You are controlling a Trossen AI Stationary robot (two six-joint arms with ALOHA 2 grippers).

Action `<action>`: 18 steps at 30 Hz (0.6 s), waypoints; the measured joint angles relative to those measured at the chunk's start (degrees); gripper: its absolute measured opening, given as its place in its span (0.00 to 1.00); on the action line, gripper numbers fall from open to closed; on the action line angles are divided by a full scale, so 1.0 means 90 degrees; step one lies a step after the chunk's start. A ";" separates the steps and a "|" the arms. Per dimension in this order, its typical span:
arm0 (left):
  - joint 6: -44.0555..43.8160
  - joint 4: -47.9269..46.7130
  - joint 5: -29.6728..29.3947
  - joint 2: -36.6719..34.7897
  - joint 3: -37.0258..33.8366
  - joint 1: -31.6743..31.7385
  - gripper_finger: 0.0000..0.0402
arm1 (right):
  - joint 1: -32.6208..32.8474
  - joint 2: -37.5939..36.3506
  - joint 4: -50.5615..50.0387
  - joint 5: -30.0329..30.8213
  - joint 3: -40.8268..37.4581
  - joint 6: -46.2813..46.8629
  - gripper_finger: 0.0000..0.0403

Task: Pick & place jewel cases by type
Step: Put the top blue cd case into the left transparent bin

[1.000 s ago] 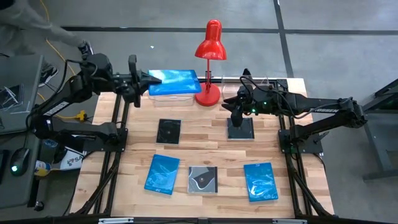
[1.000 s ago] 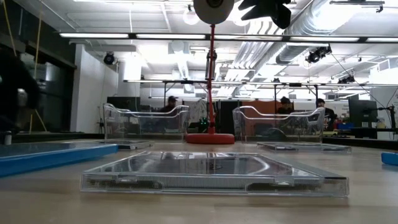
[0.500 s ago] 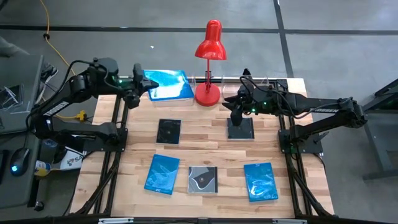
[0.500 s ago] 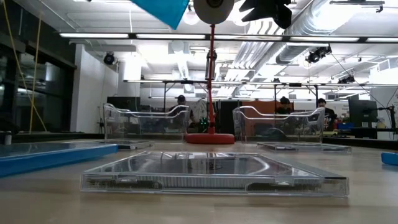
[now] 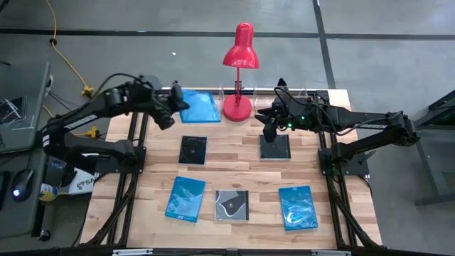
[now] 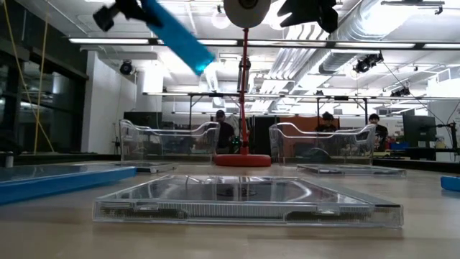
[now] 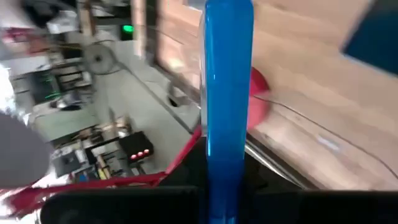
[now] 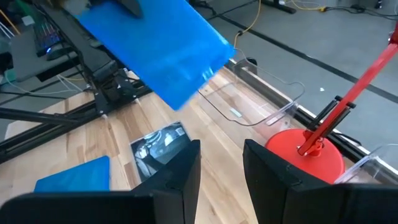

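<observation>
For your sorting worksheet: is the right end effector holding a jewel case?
No. The right end effector hangs empty above a dark jewel case on the table.

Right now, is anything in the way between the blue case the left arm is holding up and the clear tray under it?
Nothing visible. The left gripper holds the blue jewel case tilted in the air above the left clear tray, which looks empty. The red lamp stands beside the tray, not over it. The right gripper hovers over a dark case, well clear.
</observation>
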 joint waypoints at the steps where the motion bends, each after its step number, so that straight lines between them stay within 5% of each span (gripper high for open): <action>1: 0.0163 0.0005 -0.0135 0.0093 -0.0051 0.0000 0.04 | 0.0000 0.0000 0.0000 -0.0002 0.0000 -0.0001 0.26; 6: 0.0609 0.0347 -0.0692 0.0646 -0.0113 0.0172 0.04 | 0.0000 0.0000 0.0000 -0.0004 0.0000 -0.0004 0.26; 18: 0.0729 0.0720 0.1767 0.0853 -0.0113 0.2965 0.04 | 0.0002 0.0000 -0.0049 -0.0202 0.0000 -0.0054 0.26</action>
